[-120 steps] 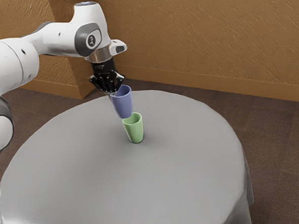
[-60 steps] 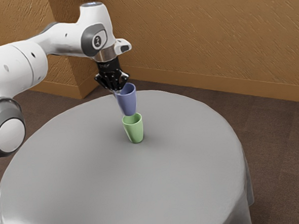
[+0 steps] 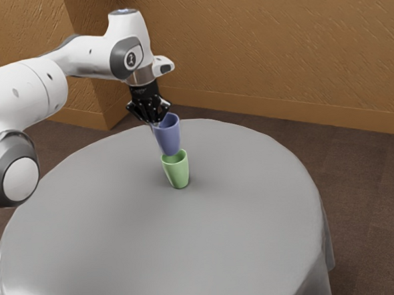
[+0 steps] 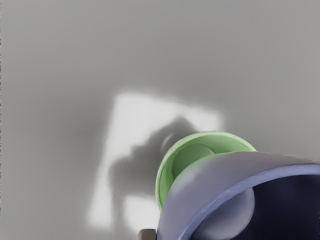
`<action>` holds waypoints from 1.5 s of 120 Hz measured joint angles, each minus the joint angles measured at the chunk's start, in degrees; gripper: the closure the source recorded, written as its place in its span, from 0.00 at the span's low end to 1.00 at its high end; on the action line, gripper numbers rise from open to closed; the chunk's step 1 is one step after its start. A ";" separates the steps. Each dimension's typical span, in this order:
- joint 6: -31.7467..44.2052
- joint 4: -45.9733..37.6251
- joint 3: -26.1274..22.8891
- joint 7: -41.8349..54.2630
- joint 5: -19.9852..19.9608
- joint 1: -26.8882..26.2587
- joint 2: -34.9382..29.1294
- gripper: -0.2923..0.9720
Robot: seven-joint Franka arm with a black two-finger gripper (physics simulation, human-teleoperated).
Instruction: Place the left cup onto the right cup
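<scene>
blue cup (image 3: pixel 169 136) hangs tilted in our gripper (image 3: pixel 152 118), fingers pinched on its rim, its base right at the mouth of the green cup (image 3: pixel 177 170) on the table (image 3: pixel 255 224). we should straighten it over that opening and lower gently before letting go.
</scene>
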 joint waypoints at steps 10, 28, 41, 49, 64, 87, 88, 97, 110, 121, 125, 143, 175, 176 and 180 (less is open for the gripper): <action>0.02 0.65 0.00 0.01 0.00 0.11 0.55 0.85; 0.07 1.18 0.00 0.01 0.00 0.19 1.27 0.85; 0.10 1.30 0.00 0.02 0.00 0.22 1.64 0.85; 0.12 1.31 0.00 0.02 0.00 0.22 1.70 0.85; 0.16 1.20 -0.01 0.02 0.00 0.22 1.91 0.85; 0.22 1.14 -0.07 0.00 0.00 0.17 2.15 0.85; 0.22 1.14 -0.07 0.00 0.00 0.17 2.15 0.85; 0.25 1.14 -0.07 -0.01 -0.01 0.14 2.16 0.85; 0.29 1.14 -0.09 -0.01 -0.04 0.14 2.24 0.85; 0.41 0.93 -0.09 -0.02 -0.06 0.14 2.25 0.85; 0.46 0.87 -0.09 -0.02 -0.07 0.14 2.25 0.85; 0.58 0.77 -0.09 -0.03 -0.08 0.14 2.42 0.85; 0.69 1.10 -0.12 -0.04 -0.12 0.05 2.80 0.85; 0.70 1.11 -0.13 -0.04 -0.12 0.05 2.81 0.85; 0.70 1.12 -0.15 -0.04 -0.13 0.05 2.84 0.85</action>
